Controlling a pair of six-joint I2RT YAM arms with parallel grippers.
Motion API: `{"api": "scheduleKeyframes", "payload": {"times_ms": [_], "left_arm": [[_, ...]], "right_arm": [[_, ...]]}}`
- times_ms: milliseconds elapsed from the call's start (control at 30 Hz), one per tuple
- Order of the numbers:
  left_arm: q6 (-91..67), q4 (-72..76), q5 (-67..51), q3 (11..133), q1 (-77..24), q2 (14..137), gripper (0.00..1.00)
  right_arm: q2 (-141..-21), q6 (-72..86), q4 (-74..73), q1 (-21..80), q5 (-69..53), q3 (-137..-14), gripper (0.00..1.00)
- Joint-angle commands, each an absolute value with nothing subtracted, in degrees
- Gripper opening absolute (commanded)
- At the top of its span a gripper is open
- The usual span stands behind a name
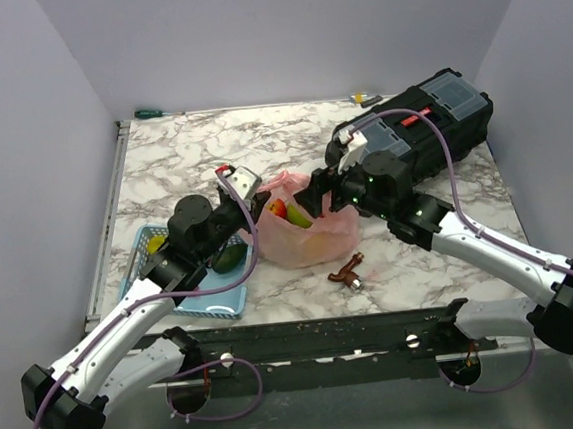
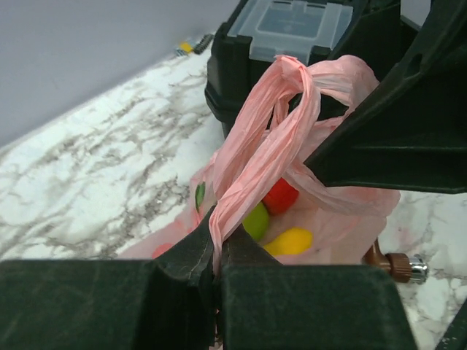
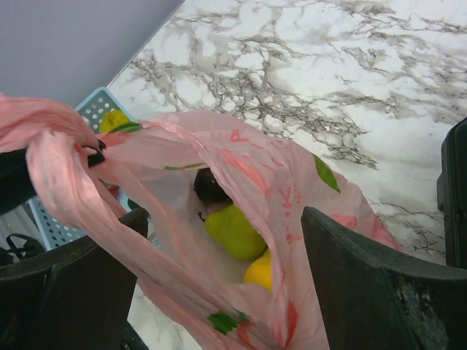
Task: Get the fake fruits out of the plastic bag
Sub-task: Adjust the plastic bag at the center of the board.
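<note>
The pink plastic bag (image 1: 313, 234) sits mid-table with its mouth open. Inside it I see a red fruit (image 2: 281, 197), a green fruit (image 2: 255, 220) and a yellow fruit (image 2: 290, 240). The right wrist view shows the green fruit (image 3: 233, 232), the yellow fruit (image 3: 259, 271) and a dark round one (image 3: 211, 188). My left gripper (image 2: 217, 251) is shut on a twisted bag handle (image 2: 270, 124) and holds it up at the bag's left side (image 1: 257, 203). My right gripper (image 3: 219, 284) is wide open over the bag's mouth (image 1: 315, 198), with bag plastic between its fingers.
A light blue basket (image 1: 214, 303) stands at the front left and holds a dark green avocado (image 1: 230, 258) and a yellow item (image 1: 156, 244). A black toolbox (image 1: 429, 127) fills the back right. A small brown tool (image 1: 349, 269) lies in front of the bag.
</note>
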State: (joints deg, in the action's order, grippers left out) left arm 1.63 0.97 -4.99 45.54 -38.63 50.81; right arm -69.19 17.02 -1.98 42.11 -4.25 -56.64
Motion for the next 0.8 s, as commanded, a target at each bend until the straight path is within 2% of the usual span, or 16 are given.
{"api": "scheduleKeyframes", "payload": {"times_ms": [0,100,200,300,333,500,600,700,767], "left_arm": [[-7.34,2.58,-6.79,43.28,-37.6,49.98,0.0],[-12.13,-3.14,-2.09,47.55,-36.87,52.46,0.0],[-18.18,-11.98,0.97,54.86,-34.36,57.0,0.0],[-25.46,-18.44,0.75,61.57,-30.24,61.46,0.0],[-28.02,-19.45,0.35,63.41,-28.13,62.74,0.0],[-40.32,-21.34,-9.64,73.09,-17.14,72.3,0.0],[-43.91,-22.01,-20.34,82.82,-11.76,80.46,0.0],[-44.65,-26.26,-31.67,94.39,-8.06,88.49,0.0],[-43.77,-25.92,-35.14,97.09,-6.94,89.62,0.0]], "right_arm": [[-70.47,18.09,-4.44,46.14,12.19,-58.89,0.87],[-71.1,19.54,-1.24,46.14,11.73,-59.5,0.78],[-74.23,21.95,-0.56,46.06,12.19,-63.45,0.6],[-80.18,25.03,-1.3,41.54,4.78,-69.79,0.07],[-82.11,26.56,-1.24,38.37,-0.98,-71.69,0.01],[-93.39,30.89,1.65,27.41,-19.16,-84.47,0.01],[-99.97,32.62,-1.65,22.4,-26.75,-96.13,0.01],[-102.57,34.92,-3.4,18.58,-32.24,-102.58,0.01],[-101.75,33.4,-4.38,17.97,-34.55,-103.97,0.01]]}}
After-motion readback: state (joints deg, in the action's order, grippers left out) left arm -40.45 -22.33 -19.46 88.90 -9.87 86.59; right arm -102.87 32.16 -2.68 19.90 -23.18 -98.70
